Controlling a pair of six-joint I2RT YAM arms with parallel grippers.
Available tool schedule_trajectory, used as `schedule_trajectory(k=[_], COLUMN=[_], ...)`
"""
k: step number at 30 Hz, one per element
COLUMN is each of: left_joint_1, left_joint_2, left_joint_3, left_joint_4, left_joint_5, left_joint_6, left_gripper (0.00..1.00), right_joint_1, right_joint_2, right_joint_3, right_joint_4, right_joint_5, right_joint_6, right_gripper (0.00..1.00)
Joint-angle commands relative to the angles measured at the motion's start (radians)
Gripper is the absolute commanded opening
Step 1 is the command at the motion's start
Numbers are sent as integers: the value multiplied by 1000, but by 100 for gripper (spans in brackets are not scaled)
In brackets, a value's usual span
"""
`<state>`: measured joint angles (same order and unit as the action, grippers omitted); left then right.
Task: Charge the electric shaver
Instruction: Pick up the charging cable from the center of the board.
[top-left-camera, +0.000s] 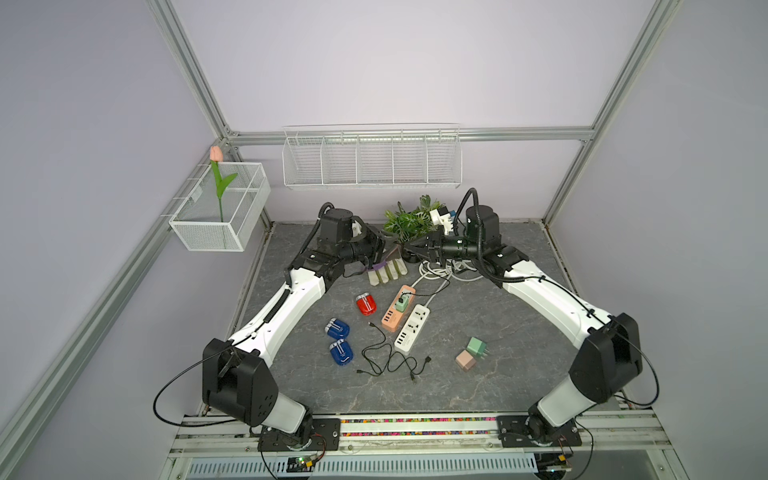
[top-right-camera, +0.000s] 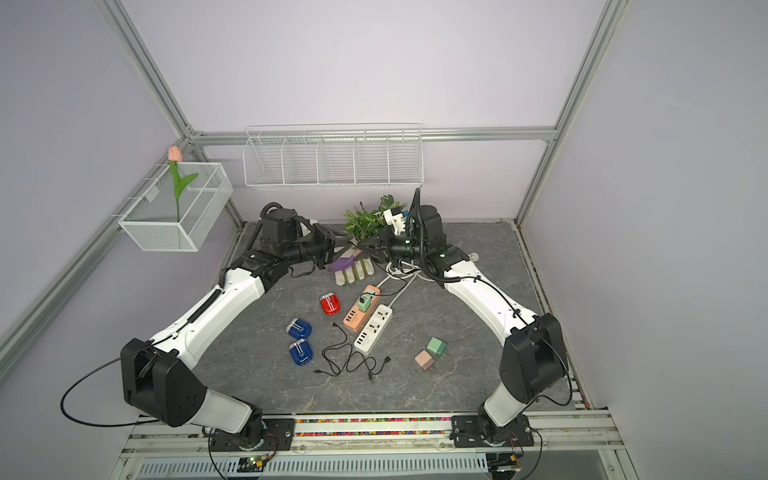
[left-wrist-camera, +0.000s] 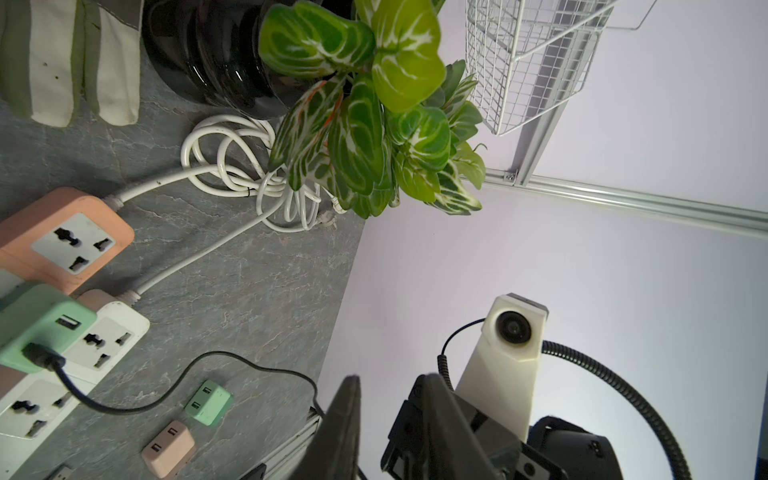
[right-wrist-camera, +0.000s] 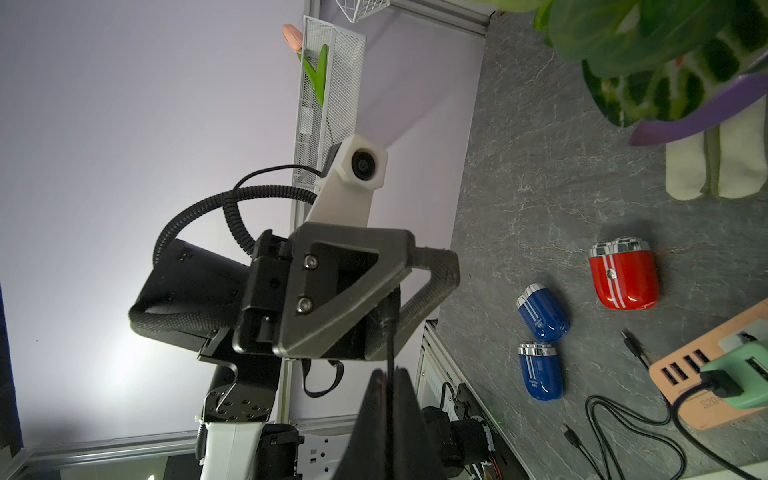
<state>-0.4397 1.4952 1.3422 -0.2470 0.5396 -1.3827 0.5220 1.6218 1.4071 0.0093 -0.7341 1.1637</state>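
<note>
A red shaver (top-left-camera: 366, 304) (right-wrist-camera: 623, 276) and two blue shavers (top-left-camera: 337, 328) (top-left-camera: 341, 352) lie on the grey table, left of the power strips. A green charger (top-left-camera: 401, 302) sits plugged into the orange strip (top-left-camera: 390, 321). Its black cable (top-left-camera: 428, 294) (left-wrist-camera: 124, 409) rises to the grippers at the back. My right gripper (top-left-camera: 409, 249) (right-wrist-camera: 388, 370) is shut on this cable (right-wrist-camera: 390, 349). My left gripper (top-left-camera: 384, 245) (left-wrist-camera: 390, 378) faces it closely, its jaws narrowly apart at the tips, with the cable's plug (right-wrist-camera: 384, 316) between its fingers. Both hover above the gloves.
A white power strip (top-left-camera: 411, 328) lies beside the orange one, loose black cables (top-left-camera: 386, 361) in front. Green (top-left-camera: 478, 348) and pink (top-left-camera: 465, 360) chargers lie at the right. A potted plant (top-left-camera: 409, 222), striped gloves (top-left-camera: 386, 274) and coiled white cords (left-wrist-camera: 232, 166) crowd the back.
</note>
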Motion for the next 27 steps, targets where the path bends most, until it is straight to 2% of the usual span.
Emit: schedule_trajectory(k=[1,6,9,14,18,20,24,27], left_joint_1=[-1,-1,-1,-5,-23,-36,-50,-53], left_joint_2=[-11,-11,-18,-30,-49,-61,-71,-73], left_joint_3=[-14,-16,-26,-45,-77,-101,-126,-127], left_joint_4=[38,56,62,81,113,142,185,181], left_joint_5=[7,-7,-12,-28,-85,-122,-151,-157], left_joint_6=[-26,-41,-47,-65,-98,-120,-145,-144], left_gripper=[20,5,0,0,0,0,0,0], right_joint_1=[-3,-3,-2,-1,19,30,33,32], right_joint_2=[2,-12,-19,-23,-23,-19,-19,-8], right_joint_3=[-18,-43,-58,-79,-118,-142,-178,-187], right_joint_4=[64,63,74,115,206,269,320,372], right_joint_5=[-24,-16,-9,13,51,68,101,115], right_joint_6=[30,30,40,80,170,224,275,318], right_gripper=[7,7,7,8,30,35,37,35])
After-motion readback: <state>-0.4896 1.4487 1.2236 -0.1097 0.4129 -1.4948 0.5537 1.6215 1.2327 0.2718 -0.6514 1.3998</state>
